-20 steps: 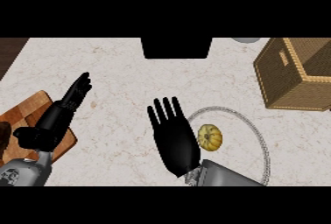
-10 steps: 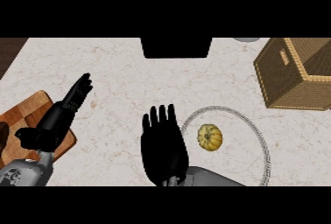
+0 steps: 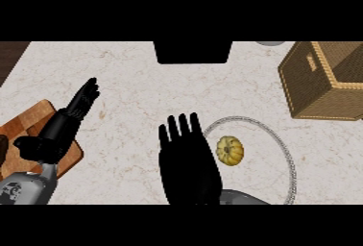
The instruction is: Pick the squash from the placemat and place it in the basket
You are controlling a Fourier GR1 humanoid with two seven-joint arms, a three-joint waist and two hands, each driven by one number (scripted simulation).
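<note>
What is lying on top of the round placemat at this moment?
The yellow squash lies on the placemat, left of its middle. The right hand, fingers straight, covers the mat's left edge; whatever lies beneath that hand cannot be seen.

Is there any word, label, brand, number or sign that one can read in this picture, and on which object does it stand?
None can be read.
The squash, the placemat, the basket and the wooden board bear no text.
A small mark on the left forearm is too blurred to read.
</note>
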